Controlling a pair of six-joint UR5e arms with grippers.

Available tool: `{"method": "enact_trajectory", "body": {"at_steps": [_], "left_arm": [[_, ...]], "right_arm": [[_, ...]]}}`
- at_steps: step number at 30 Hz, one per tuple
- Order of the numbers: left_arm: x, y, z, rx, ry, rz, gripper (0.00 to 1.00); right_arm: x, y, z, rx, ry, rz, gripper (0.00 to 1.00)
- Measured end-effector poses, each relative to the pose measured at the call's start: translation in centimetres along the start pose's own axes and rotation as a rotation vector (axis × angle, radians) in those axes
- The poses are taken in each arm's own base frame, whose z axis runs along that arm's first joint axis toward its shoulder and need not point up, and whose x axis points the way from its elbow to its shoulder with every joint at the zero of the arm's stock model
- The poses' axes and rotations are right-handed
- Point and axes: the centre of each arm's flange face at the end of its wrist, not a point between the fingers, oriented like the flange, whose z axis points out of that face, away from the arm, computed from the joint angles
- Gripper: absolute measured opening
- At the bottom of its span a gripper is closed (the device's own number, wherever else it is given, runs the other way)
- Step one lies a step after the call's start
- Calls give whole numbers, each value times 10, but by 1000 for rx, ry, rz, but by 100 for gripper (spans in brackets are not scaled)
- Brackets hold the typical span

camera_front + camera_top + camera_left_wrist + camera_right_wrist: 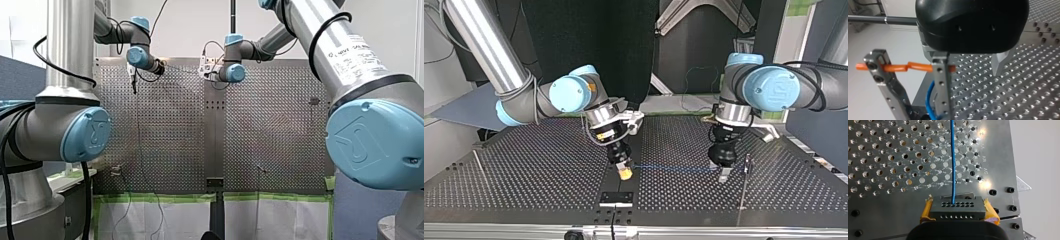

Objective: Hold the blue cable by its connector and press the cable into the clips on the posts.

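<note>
Closest up: dark connector (958, 208), squeezed tight between the yellow pads of my right fingers (990, 212). Going straight out from it over the tabletop (885, 157): blue cable (953, 157), thin and tight. Seen from across, reaches level to my left fingers (1000, 63), just above the tabletop. Metal, those, and standing apart, with nothing seen between them; a curl of blue just beside one. Just beside them in the top view, a thin post (748, 167); other post (479, 165) far off at that view's left. One clip shows close up: two metal prongs with an orange tube across. Probably not in any clip yet.

To do this step well: keep the squeeze on the connector firm and don't let it twist. Keep the cable tight, never floppy. Line it up right over the clip first, then push down slowly and straight. Don't tug hard, or might pull out of the connector.
</note>
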Motion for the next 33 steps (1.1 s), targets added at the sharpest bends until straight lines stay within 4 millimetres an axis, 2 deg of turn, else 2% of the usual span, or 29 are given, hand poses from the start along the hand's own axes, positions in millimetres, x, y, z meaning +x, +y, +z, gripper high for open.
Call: {"method": "enact_trajectory", "body": {"at_steps": [22,23,24,25,26,27,28,29,30,31,32,33], "left_arm": [[-7,1,4,-32,-26,26,100],[-7,1,4,-33,-26,27,93],[-7,1,3,-34,-25,29,93],[-7,1,3,-35,-25,30,83],[-7,1,3,-36,-24,32,68],[-7,1,3,-39,-23,36,68],[-7,1,3,-42,-23,39,55],[-7,1,3,-45,-22,42,38],[-7,1,2,-51,-21,51,38],[-7,1,2,-53,-21,56,21],[-7,1,2,-55,-20,63,8],[-6,1,1,-57,-18,73,8]], "right_arm": [[0,1,0,-1,0,0,0],[0,1,0,-1,0,0,0],[0,1,0,-1,0,0,0],[0,1,0,-1,0,0,0],[0,1,0,-1,0,0,0],[0,1,0,-1,-1,0,0],[0,1,0,-1,-1,0,0],[0,1,0,-1,-1,0,0],[0,1,0,-2,-1,0,0],[0,1,0,-2,-1,0,0],[0,1,0,-2,-1,0,0],[0,2,0,-2,-1,0,0]]}}
